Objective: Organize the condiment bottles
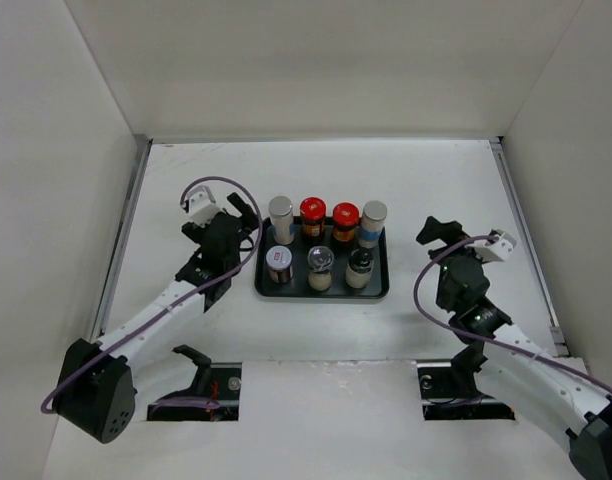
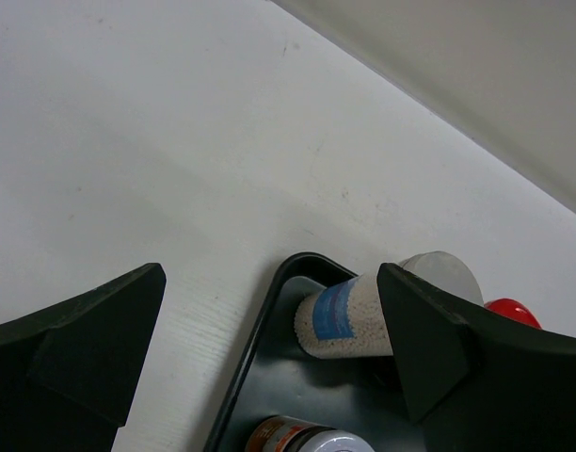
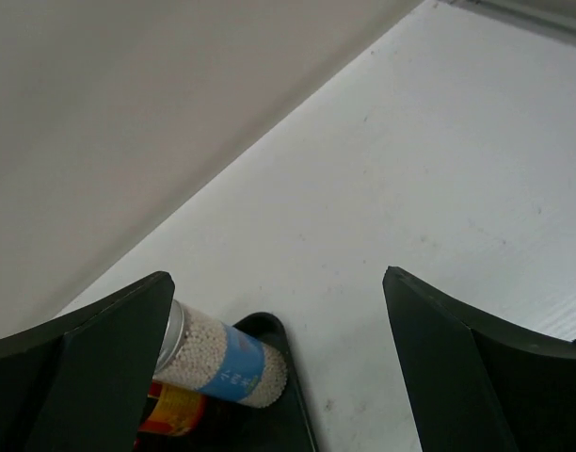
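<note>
Seven condiment bottles stand upright in a black tray (image 1: 322,295). The back row holds a pale grey-capped jar (image 1: 280,219), two red-capped jars (image 1: 312,216) (image 1: 345,221) and a second pale grey-capped jar (image 1: 373,222). The front row holds three short jars (image 1: 279,264) (image 1: 320,267) (image 1: 359,266). My left gripper (image 1: 248,222) is open and empty just left of the tray. In the left wrist view the gripper (image 2: 271,282) faces the back-left pale jar (image 2: 344,320). My right gripper (image 1: 432,238) is open and empty to the right of the tray. In the right wrist view the gripper (image 3: 279,278) faces the back-right pale jar (image 3: 222,363).
White walls enclose the white table on the left, back and right. The tray's corner (image 2: 269,320) lies between my left fingers in the left wrist view. The tray's far right corner (image 3: 290,381) shows low in the right wrist view. Both arm bases sit at the near edge.
</note>
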Motion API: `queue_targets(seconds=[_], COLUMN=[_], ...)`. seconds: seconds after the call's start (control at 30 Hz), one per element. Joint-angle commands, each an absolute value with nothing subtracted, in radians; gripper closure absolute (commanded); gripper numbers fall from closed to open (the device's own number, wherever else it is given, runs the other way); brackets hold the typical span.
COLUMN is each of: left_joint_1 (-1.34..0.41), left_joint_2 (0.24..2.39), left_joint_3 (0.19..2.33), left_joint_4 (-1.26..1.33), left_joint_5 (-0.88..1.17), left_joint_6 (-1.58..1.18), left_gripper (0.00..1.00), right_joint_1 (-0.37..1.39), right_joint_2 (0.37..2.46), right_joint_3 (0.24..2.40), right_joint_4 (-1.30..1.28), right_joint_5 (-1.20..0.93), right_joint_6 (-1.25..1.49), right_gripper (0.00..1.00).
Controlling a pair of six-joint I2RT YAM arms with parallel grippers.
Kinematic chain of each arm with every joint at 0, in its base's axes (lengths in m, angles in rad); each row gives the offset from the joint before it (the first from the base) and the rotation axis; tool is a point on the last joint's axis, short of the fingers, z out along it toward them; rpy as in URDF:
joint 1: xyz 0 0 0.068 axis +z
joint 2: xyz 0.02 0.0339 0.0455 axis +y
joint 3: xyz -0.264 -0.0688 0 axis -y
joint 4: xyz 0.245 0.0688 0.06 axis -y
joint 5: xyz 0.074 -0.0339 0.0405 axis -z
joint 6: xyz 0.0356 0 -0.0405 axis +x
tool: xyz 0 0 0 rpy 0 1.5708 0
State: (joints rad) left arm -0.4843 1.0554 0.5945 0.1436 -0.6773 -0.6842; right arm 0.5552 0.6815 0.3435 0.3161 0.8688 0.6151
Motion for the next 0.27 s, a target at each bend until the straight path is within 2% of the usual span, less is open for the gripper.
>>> queue_targets(seconds=[0.0,0.23], left_joint_1=[-0.498,-0.522], left_joint_2=[1.065,1.098], left_joint_3=[0.661,0.718], left_joint_4=[0.109,0.057], left_joint_5=[-0.681,-0.699], left_joint_6=[-0.675,-0.658], left_gripper=[0.0,0.0], right_joint_1=[0.545,0.542], right_joint_2=[0.687,0.764], right_joint_3=[0.31,0.307], right_joint_4=[0.362,0.397], right_joint_5=[0.827,0.775], right_joint_6=[0.732,0.739], right_gripper=[0.0,0.0])
